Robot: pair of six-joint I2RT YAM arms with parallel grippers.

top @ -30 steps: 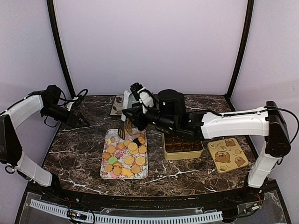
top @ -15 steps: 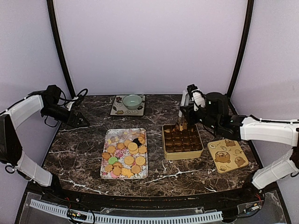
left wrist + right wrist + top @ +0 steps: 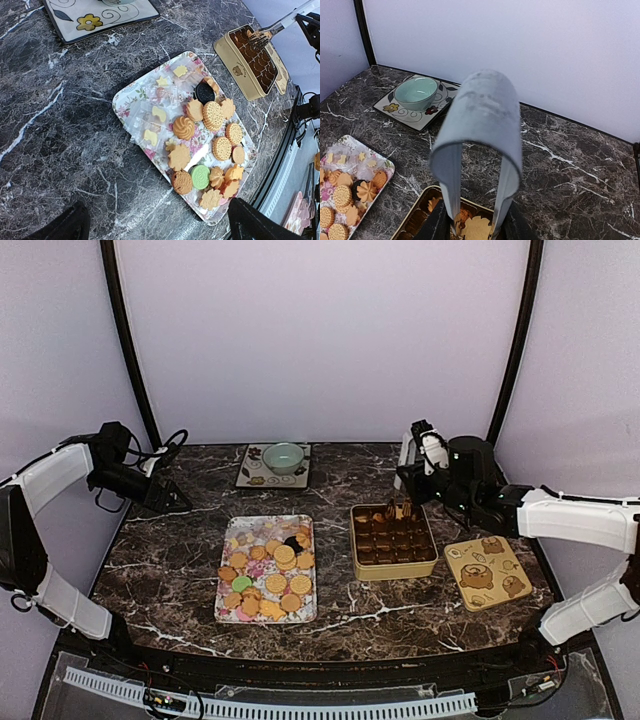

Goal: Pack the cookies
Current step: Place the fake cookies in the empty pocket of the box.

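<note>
Pinching grey metal tongs (image 3: 480,115) between partly closed fingers, the right gripper (image 3: 410,483) hangs over the far edge of the gold tin (image 3: 392,568), the tong tips clamped on a golden scalloped cookie (image 3: 477,227) just above the tin's far row of cells. It looks like the placing step of one pick-and-place round. A few biscuits already sit in that far row, while the nearer cells show only brown dividers. The next move seems to call for a short descent into a free cell. The squeeze would then be eased so the tongs spring apart and let the biscuit drop flat, before a trip back for another. Most of the cookies (image 3: 272,580) lie on the floral tray (image 3: 222,585) just left of the tin, so packing appears barely begun. The bear-printed lid (image 3: 488,575) lies just right of the tin. Well to the tin's left, the left gripper (image 3: 168,498) is spread wide and holds nothing
</note>
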